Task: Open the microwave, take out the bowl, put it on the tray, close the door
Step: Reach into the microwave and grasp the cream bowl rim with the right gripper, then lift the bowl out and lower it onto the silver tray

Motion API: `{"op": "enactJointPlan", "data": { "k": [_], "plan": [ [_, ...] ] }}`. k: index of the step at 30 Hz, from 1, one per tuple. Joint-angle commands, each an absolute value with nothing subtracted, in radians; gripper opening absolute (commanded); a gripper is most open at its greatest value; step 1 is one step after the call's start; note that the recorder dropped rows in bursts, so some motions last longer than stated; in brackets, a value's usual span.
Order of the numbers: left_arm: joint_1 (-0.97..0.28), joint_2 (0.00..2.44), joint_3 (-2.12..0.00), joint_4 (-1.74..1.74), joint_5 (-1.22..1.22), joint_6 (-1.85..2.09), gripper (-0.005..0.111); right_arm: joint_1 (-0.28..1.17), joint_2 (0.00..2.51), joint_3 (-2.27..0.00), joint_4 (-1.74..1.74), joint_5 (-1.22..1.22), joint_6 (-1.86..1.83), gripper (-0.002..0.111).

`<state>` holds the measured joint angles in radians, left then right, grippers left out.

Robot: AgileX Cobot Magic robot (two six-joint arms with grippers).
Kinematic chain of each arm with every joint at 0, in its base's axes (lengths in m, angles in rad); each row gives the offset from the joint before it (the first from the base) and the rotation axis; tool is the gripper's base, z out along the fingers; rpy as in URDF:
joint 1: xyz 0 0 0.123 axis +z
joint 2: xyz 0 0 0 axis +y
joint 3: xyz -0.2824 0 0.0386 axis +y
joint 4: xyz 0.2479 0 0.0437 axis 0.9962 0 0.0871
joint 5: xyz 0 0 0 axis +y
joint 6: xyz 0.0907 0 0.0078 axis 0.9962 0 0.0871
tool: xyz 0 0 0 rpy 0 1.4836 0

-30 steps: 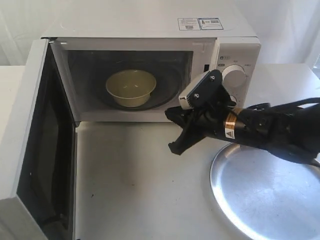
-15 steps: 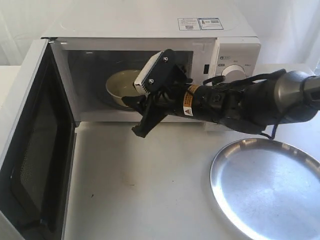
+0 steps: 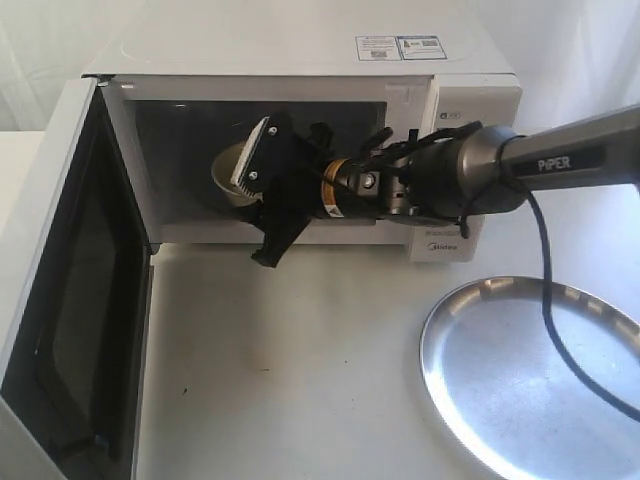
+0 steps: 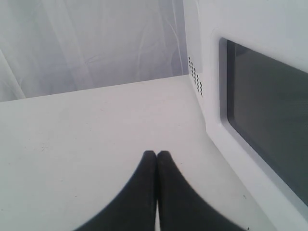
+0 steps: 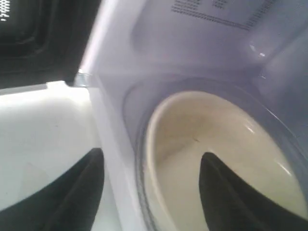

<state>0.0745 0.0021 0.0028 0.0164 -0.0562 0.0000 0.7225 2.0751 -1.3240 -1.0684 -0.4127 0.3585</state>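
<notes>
The white microwave [image 3: 300, 50] stands at the back with its door [image 3: 35, 260] swung wide open to the left. Inside sits the cream-white bowl [image 3: 224, 170] on the glass turntable, half hidden by my right arm. My right gripper [image 3: 256, 215] is open at the cavity's mouth. In the right wrist view it [image 5: 151, 155] straddles the bowl's [image 5: 192, 125] near rim, one finger over the inside, the other outside by the sill. The silver tray [image 3: 520, 390] lies at the front right. My left gripper [image 4: 157, 153] is shut and empty over the table beside the door [image 4: 214, 96].
The dark arm with its cable [image 3: 545, 290] spans from the right edge across the control panel [image 3: 455, 120]. Bare white table [image 3: 280, 380] lies between the door and the tray. A white curtain [image 4: 86, 43] hangs behind.
My right arm has swung left from beside the tray to the microwave's opening, and its open gripper now covers part of the bowl. The door has swung a little wider open, and the tray has not moved.
</notes>
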Motion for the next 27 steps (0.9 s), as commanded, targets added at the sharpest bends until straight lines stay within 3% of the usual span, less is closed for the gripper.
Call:
{"op": "enactJointPlan", "data": {
  "k": [1, 3, 5, 9, 17, 27],
  "plan": [
    [0.073, 0.000, 0.000, 0.009, -0.060, 0.000, 0.000, 0.732, 2.129, -1.405, -1.116, -0.339, 0.403, 0.054],
    [0.073, 0.000, 0.000, 0.009, -0.060, 0.000, 0.000, 0.732, 2.172, -1.452, -1.118, -0.314, 0.416, 0.054],
    [0.073, 0.000, 0.000, 0.009, -0.060, 0.000, 0.000, 0.732, 2.196, -1.475, -1.117, -0.305, 0.416, 0.046],
    [0.073, 0.000, 0.000, 0.009, -0.060, 0.000, 0.000, 0.732, 2.196, -1.479, -1.112, -0.291, 0.422, -0.001],
    [0.073, 0.000, 0.000, 0.009, -0.060, 0.000, 0.000, 0.767, 2.073, -1.379, -1.117, -0.295, 0.570, 0.000],
    [0.073, 0.000, 0.000, 0.009, -0.060, 0.000, 0.000, 0.849, 1.301, -0.673, -1.107, -0.132, 0.950, 0.000]
  ]
}}
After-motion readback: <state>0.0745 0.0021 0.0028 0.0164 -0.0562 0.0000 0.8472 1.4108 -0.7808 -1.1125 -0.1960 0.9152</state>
